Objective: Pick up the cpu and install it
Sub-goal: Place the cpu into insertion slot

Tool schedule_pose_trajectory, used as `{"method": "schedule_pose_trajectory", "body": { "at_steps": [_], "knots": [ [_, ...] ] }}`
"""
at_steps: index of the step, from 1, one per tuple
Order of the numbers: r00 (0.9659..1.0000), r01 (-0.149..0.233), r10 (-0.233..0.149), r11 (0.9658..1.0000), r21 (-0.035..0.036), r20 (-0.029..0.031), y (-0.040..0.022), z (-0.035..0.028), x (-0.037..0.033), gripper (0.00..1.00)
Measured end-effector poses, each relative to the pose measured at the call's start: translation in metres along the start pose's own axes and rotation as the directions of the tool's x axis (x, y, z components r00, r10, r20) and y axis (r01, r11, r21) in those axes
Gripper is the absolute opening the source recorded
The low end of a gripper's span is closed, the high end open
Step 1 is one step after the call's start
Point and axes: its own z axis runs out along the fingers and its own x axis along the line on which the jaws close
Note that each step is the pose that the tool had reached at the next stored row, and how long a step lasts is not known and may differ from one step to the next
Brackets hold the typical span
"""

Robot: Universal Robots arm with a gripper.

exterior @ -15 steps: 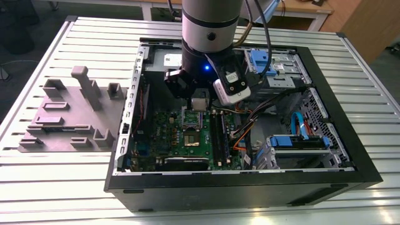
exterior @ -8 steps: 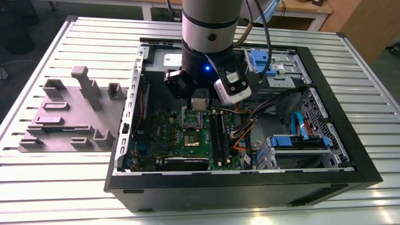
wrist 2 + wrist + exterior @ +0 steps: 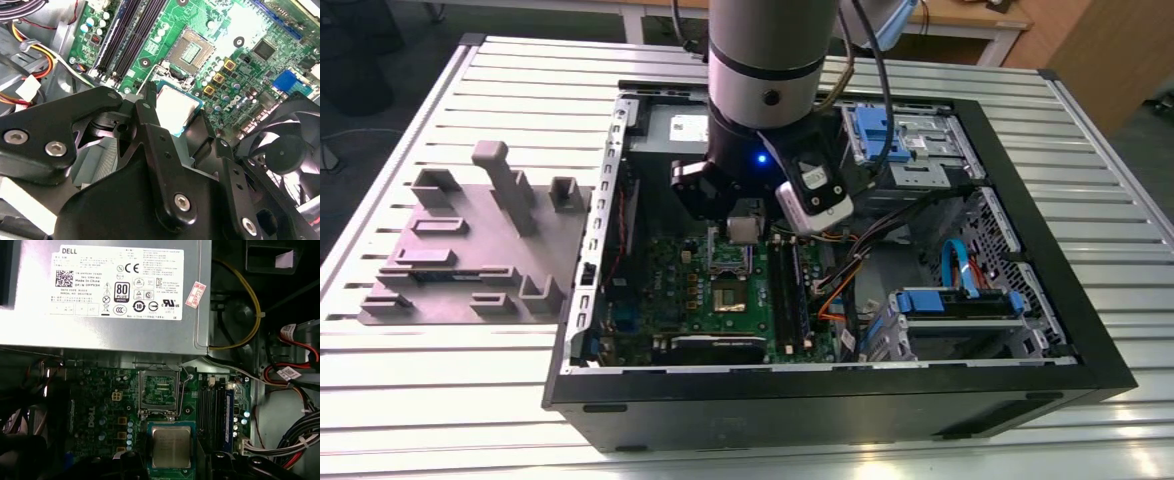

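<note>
Step in hand: carry-to-socket, the chip off the bench and not yet seated.

My gripper [image 3: 175, 112] sits inside the open computer case [image 3: 854, 378], low over the motherboard [image 3: 100, 410]. Fingers [image 3: 146, 107] are narrow, one on each side of the cpu [image 3: 176, 105], and I judge they are clamped on its edges. Its silver top faces up, flat as far as I can tell.

Position of the cpu: in the exterior view it [image 3: 742, 230] hangs at my gripper's tip [image 3: 740, 216], clear of the board and close to the socket [image 3: 727, 258]. In the first wrist view it [image 3: 171, 447] appears just beside the socket [image 3: 159, 391], not overlapping it. The camera sits off to one side of my fingers, so I cannot tell how much of that offset is real.

Socket looks open, with nothing resting in it [image 3: 190, 50]. Memory sticks [image 3: 132, 25] stand near on one side and the grey power supply box [image 3: 100, 290] near on another, neither touching me.

Judgement: seating calls for the chip square over the socket, edges parallel, corner marking matched, and a level, gentle descent. A tilt or sideways push risks bent contacts. I cannot read the orientation marks here.
</note>
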Motion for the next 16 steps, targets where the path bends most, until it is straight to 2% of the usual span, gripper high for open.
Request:
{"method": "schedule_pose_trajectory", "body": {
  "at_steps": [3, 6, 11, 13, 16],
  "knots": [
    [1.0000, 0.000, 0.000, 1.0000, 0.0001, -0.0029, -0.0009, 0.0053, 0.0000, 0.47],
    [1.0000, 0.001, -0.001, 1.0000, -0.0002, -0.0062, -0.0067, 0.0097, 0.0003, 0.47],
    [1.0000, 0.000, 0.000, 1.0000, 0.0013, -0.0068, -0.0070, 0.0102, 0.0003, 0.47],
    [1.0000, 0.001, 0.000, 0.9999, 0.0159, -0.0071, -0.0070, 0.0103, 0.0003, 0.47],
    [1.0000, 0.000, 0.000, 0.9985, 0.0553, -0.0081, -0.0070, 0.0107, 0.0003, 0.47]
  ]
}}
